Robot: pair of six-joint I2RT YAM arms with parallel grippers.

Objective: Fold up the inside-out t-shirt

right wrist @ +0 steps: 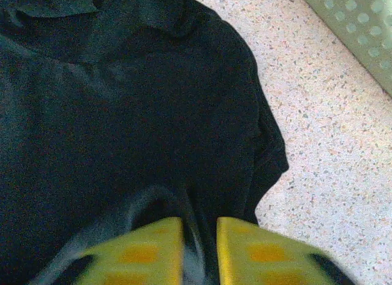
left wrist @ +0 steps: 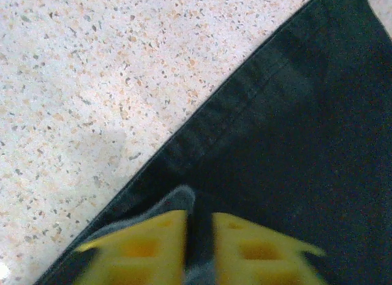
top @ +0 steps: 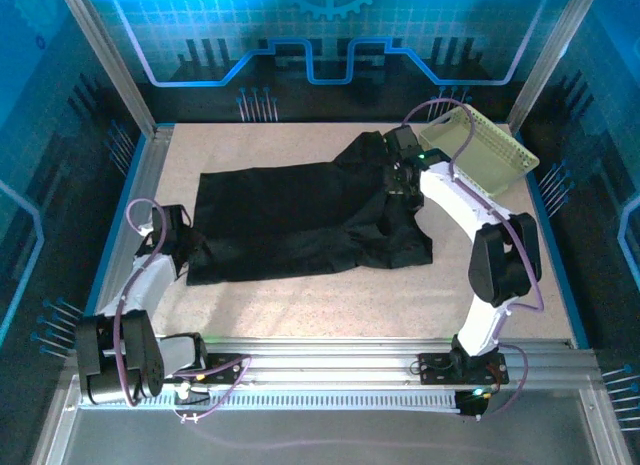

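Your left gripper point(left wrist: 199, 251): fingers point(left wrist: 141, 248) blurred, cut off at 6 o'clock; hold on t-shirt point(left wrist: 294, 150) unclear. Your right gripper point(right wrist: 200, 254): same blur, same crop. At 1 o'clock, basket point(right wrist: 358, 30) cropped. Overhead, you can't make out either jaw gap.

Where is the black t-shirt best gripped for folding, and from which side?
Likely the left gripper takes the stitched hem of the t-shirt, coming from the left, because that edge lies flat and straight on the table. The right gripper could pinch the rumpled sleeve end from above, where raised folds give the jaws something to close on.
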